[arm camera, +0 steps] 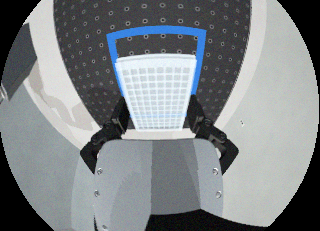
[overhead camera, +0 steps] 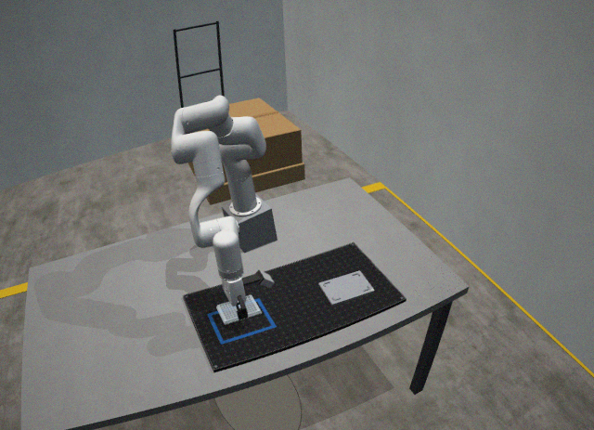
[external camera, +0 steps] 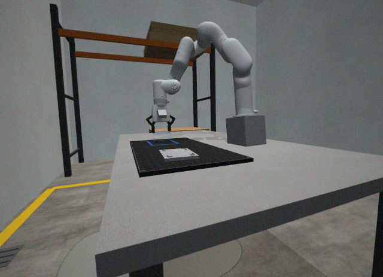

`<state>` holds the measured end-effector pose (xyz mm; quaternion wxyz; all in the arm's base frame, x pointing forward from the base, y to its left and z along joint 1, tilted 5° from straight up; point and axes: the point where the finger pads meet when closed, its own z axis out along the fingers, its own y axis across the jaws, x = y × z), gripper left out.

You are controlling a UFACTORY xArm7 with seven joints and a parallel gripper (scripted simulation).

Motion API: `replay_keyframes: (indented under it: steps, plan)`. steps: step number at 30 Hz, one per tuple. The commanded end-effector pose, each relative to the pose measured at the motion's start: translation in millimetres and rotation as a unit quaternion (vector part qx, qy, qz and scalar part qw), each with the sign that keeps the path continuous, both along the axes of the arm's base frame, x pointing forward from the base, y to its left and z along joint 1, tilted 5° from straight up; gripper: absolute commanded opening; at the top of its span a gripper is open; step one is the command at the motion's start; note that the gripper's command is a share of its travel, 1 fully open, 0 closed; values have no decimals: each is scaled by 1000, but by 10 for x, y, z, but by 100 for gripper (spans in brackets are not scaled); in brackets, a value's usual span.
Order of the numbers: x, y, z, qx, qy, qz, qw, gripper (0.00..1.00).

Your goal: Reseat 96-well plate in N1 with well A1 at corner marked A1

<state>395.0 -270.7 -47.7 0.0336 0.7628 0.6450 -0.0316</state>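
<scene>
Item: well plate (arm camera: 160, 90), white, a thin flat tray with a fine grid of wells; you find it pinched in the gripper (arm camera: 160, 126), fingers spread wide and bearing on its two opposite side walls, over the blue taped outline (overhead camera: 241, 336) at the left end of the black deck (overhead camera: 297, 291). From the exterior view the plate (external camera: 161, 133) hangs just above the table (external camera: 234, 187), though whether it has cleared the deck entirely cannot be told. The nest (overhead camera: 346, 287) sits unoccupied, well apart to the right. Handling, by judgement: light, rigid, smooth-walled plastic, likely to slip or tilt if held off-centre; you do best gripping mid-length across the walls, keeping it level. The cut corner is too small to make out, so the plate's heading cannot be read here.
</scene>
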Motion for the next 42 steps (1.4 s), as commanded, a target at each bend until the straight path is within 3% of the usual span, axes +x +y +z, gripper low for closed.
replay_keyframes:
  steps: [1, 16, 30, 42]
  plan:
    - [14, 2, 111, -1, -2, 0, 1000, 0]
    - [15, 22, 327, -1, -2, 0, 1000, 0]
    - [15, 22, 327, -1, -2, 0, 1000, 0]
    - [89, 348, 306, 0, 14, 165, 986, 0]
